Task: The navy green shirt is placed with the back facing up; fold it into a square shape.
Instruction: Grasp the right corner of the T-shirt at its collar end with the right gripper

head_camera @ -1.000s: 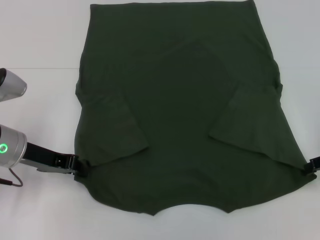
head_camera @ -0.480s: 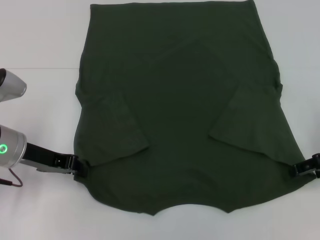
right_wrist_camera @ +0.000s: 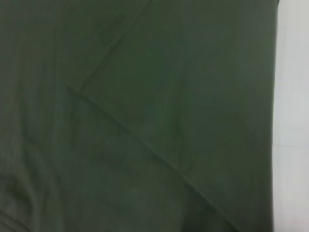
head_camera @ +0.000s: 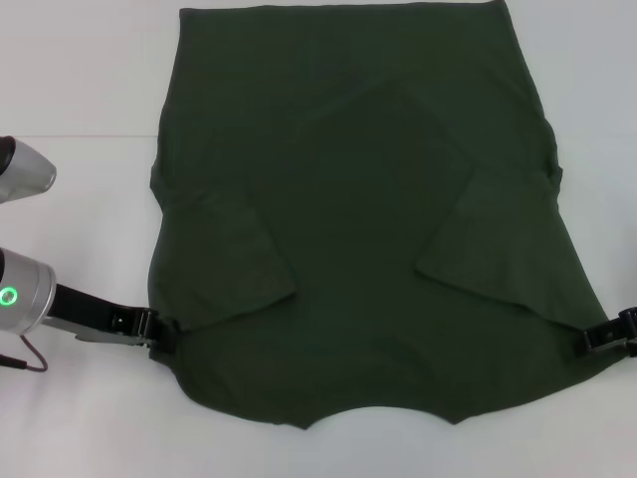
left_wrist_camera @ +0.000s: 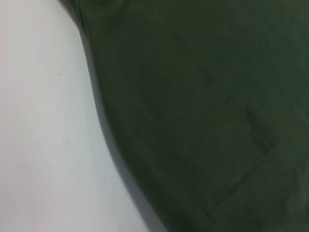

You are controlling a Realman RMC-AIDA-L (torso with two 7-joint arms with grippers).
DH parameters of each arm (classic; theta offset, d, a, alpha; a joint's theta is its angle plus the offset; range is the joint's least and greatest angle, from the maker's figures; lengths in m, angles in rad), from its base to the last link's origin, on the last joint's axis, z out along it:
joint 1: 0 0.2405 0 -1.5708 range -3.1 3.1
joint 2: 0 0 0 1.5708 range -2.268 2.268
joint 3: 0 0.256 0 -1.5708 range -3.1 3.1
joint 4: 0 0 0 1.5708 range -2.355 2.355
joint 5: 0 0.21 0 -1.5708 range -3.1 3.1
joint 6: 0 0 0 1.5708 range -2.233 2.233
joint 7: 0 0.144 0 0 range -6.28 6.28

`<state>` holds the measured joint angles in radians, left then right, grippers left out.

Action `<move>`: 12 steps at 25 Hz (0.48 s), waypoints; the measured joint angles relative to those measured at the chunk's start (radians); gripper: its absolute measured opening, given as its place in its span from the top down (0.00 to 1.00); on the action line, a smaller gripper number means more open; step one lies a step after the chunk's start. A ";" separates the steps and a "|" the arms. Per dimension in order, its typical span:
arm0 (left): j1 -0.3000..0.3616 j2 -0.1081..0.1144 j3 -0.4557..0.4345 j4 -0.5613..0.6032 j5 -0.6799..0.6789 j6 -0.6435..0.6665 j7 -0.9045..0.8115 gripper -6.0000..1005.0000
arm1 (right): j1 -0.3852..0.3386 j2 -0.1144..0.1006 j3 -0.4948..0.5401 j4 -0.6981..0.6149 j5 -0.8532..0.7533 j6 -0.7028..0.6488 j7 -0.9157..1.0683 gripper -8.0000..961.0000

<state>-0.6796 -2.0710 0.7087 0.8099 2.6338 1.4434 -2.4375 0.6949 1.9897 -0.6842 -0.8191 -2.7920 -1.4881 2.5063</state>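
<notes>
Between the left gripper [head_camera: 167,337] and right gripper [head_camera: 594,340], the navy green shirt [head_camera: 358,209], jaws' state unclear.

1. The navy green shirt [head_camera: 358,209] is plain dark olive green, without any pattern.
2. The table [head_camera: 80,80] around the shirt is plain white.
3. Beside the shirt's lower left corner, the left gripper [head_camera: 164,334] is black; its arm is silver with a green ring light.

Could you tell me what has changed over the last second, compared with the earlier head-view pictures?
The right end effector moved slightly inward, staying at the shirt's right edge. The left end effector stayed at the left edge, and the shirt lies as before, sleeves folded in.
</notes>
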 joint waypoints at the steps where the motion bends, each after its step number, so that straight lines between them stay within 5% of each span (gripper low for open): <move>1: 0.000 0.000 0.000 0.000 0.000 0.000 0.000 0.94 | 0.000 0.000 0.000 0.000 0.001 0.001 0.000 0.02; 12: 0.000 0.000 0.000 0.000 0.000 -0.003 0.002 0.94 | 0.011 0.014 -0.002 0.001 0.004 0.002 0.000 0.03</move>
<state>-0.6795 -2.0706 0.7085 0.8099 2.6338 1.4400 -2.4360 0.7059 2.0034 -0.6857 -0.8176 -2.7884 -1.4861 2.5065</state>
